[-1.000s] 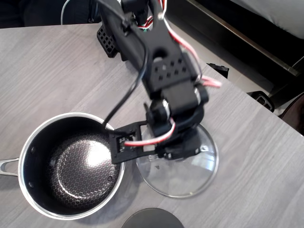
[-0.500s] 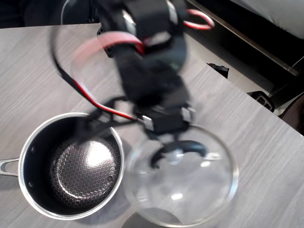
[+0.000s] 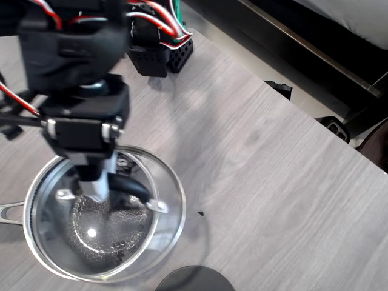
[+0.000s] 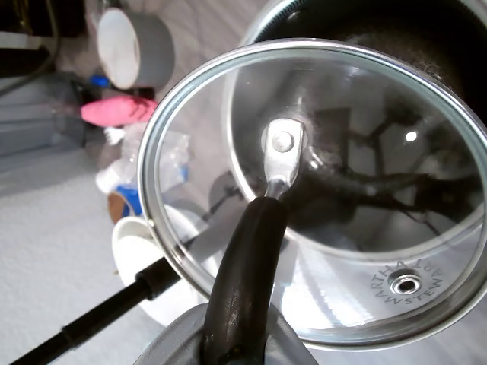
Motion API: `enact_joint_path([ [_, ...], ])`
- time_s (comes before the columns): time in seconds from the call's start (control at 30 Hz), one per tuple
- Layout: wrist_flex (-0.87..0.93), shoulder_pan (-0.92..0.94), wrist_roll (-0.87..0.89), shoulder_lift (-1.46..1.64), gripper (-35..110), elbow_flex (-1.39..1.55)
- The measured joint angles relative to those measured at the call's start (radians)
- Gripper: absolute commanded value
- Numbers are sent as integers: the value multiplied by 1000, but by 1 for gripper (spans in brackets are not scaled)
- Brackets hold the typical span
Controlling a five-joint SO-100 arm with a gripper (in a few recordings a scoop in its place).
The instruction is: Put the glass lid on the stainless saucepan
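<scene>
The glass lid point(image 3: 160, 182) hangs over the stainless saucepan point(image 3: 25, 221), covering most of it and shifted a little to the right of the pan's rim. My gripper point(image 3: 108, 187) is shut on the lid's black bar handle point(image 3: 130, 188). The pan's honeycomb interior point(image 3: 100, 233) shows through the glass. In the wrist view the lid point(image 4: 190, 152) looks tilted, with its handle point(image 4: 243, 258) running into my gripper point(image 4: 228, 346), a metal mount point(image 4: 283, 148), and the vent hole point(image 4: 405, 284). The pan wall point(image 4: 358, 19) lies behind it. Whether lid and pan touch I cannot tell.
A dark grey opaque disc point(image 3: 194, 279) lies at the bottom edge, just right of the pan. The pan's steel handle point(image 3: 7, 211) sticks out left. The arm's base point(image 3: 157, 51) stands at the top. The table edge point(image 3: 291, 100) runs diagonally at the right.
The lid has come up off the table to the right of the pan and travelled left with my gripper until it hangs over the pan.
</scene>
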Motion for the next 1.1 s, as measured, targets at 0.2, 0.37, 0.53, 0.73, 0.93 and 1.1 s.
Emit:
enact_joint_path([
  [0.2, 252, 21, -5, -293, 0, -417],
  [0.37, 270, 64, -5, -356, 0, -445],
  [0.53, 272, 101, -8, -396, 0, -445],
  [0.73, 272, 115, -8, -448, 0, -445],
  [0.93, 272, 123, -8, -488, 0, -445],
  [1.1, 272, 130, -8, -515, 0, -445],
])
